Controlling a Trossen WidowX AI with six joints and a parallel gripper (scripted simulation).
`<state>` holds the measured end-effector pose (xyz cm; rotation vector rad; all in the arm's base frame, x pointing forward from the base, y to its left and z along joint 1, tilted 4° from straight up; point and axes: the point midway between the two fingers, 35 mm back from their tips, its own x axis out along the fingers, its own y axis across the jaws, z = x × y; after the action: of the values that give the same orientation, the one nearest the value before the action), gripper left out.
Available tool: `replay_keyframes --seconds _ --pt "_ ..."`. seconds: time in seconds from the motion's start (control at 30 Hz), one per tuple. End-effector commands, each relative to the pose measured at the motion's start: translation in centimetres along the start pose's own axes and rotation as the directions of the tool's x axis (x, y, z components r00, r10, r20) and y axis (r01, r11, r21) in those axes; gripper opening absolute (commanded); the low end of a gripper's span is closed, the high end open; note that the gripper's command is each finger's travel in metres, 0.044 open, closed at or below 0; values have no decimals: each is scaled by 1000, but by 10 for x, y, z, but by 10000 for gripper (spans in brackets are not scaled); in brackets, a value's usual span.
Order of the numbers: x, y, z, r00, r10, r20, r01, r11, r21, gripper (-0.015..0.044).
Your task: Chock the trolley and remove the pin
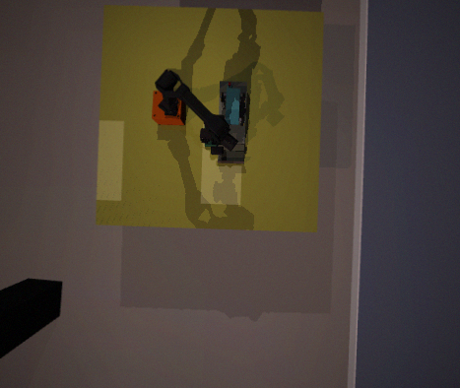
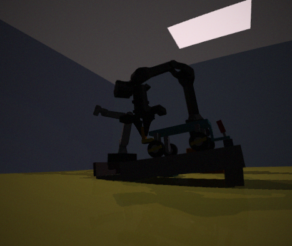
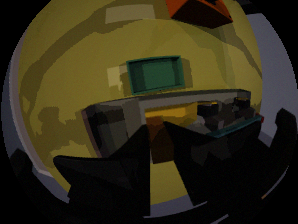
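The teal trolley (image 1: 235, 109) (image 2: 177, 128) (image 3: 226, 117) stands on the dark ramp (image 1: 232, 157) (image 2: 201, 160) (image 3: 109, 123). The red-headed stop pin (image 2: 220, 125) stands upright at the trolley's uphill end. My gripper (image 1: 218, 144) (image 2: 144, 132) (image 3: 154, 127) is shut on the orange handle of the yellow chock (image 2: 145, 138) (image 3: 157, 117). It holds the chock just downhill of the trolley's lower wheel (image 2: 156, 148); I cannot tell whether chock and wheel touch. The green tray (image 3: 154, 74) lies on the mat beside the ramp; in the top view my arm hides most of it.
The arm's orange base (image 1: 168, 109) stands left of the ramp on the yellow mat (image 1: 277, 187). A grey jointed post (image 2: 124, 137) stands at the ramp's low end. A black block (image 1: 11, 315) lies far off the mat.
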<state>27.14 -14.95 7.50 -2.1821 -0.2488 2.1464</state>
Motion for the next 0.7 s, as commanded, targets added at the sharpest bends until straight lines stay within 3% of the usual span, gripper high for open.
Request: replay_keyframes --seconds 0.0,0.67 --pt "1 1 -11 1000 -2 -9 2 1000 11 0" --pt "44 2 -14 1000 -2 -9 3 1000 11 0"
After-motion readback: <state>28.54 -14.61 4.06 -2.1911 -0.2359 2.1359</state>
